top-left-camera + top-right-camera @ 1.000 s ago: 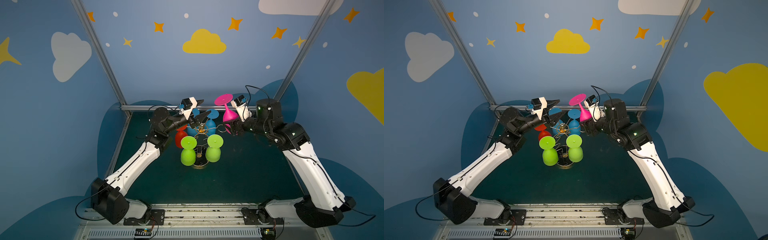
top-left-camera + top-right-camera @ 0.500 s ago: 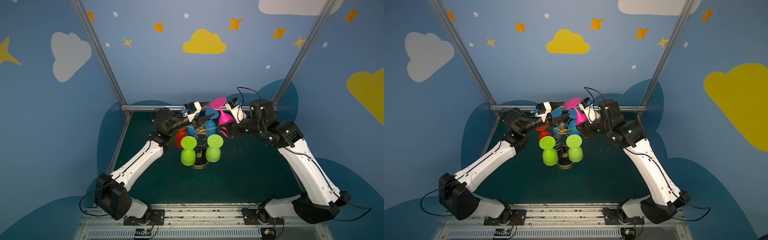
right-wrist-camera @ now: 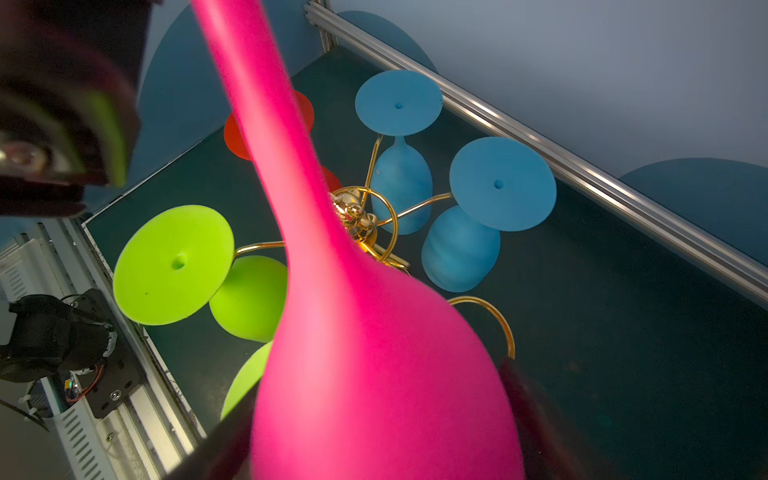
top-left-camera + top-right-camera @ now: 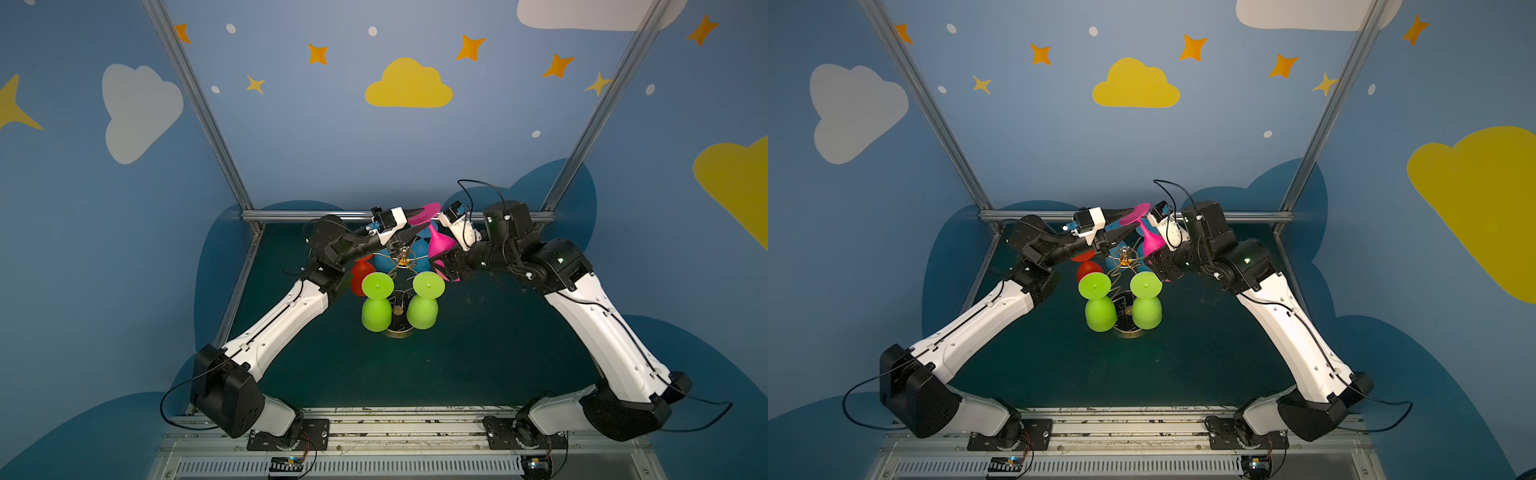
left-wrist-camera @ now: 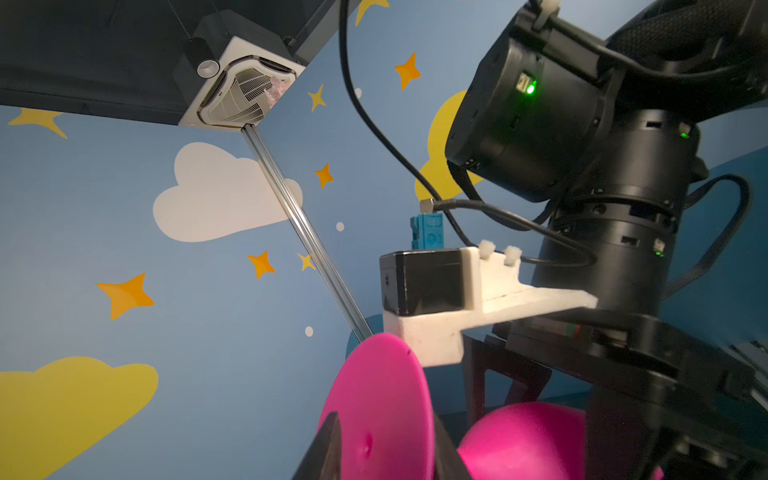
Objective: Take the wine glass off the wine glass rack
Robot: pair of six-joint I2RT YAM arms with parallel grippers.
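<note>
Pink is what catches the eye: a matte hot-pink wine glass [image 4: 439, 244] hangs tilted a little above the middle of both top views. Its flat round foot is up and leans toward the upper left, and its bowl is down and to the right. It sits up beside the crown of the gold wire wine glass rack [image 4: 402, 261], whose dark round base stands on the dark green bench [image 4: 478, 365] at the centre of the frame. Whether the glass touches the wire anywhere I cannot tell.

The right gripper [image 4: 444, 262], on the arm at the right of the frame, has its jaws clamped round the bowl. The right wrist view shows the glass [image 3: 374, 353] swelling to fill the gap between the two dark fingers [image 3: 208, 453].

The left gripper [image 4: 413, 226], on the arm at the left, is at the glass's foot. In the left wrist view the foot of the glass [image 5: 374, 415] stands between its jaws, with one dark finger [image 5: 328, 449] on each face. Whether they press on it or only flank it I cannot tell.

Round the rack the other glasses hang bowl-down from the looped arms. Two lime-green wine glasses [image 4: 376, 311] are nearest the lower edge of the frame. A red wine glass [image 4: 360, 276] is on the left, partly behind the left arm. Two blue wine glasses [image 4: 419, 248] are at the back, toward the aluminium rail [image 4: 291, 215] that edges the bench.
</note>
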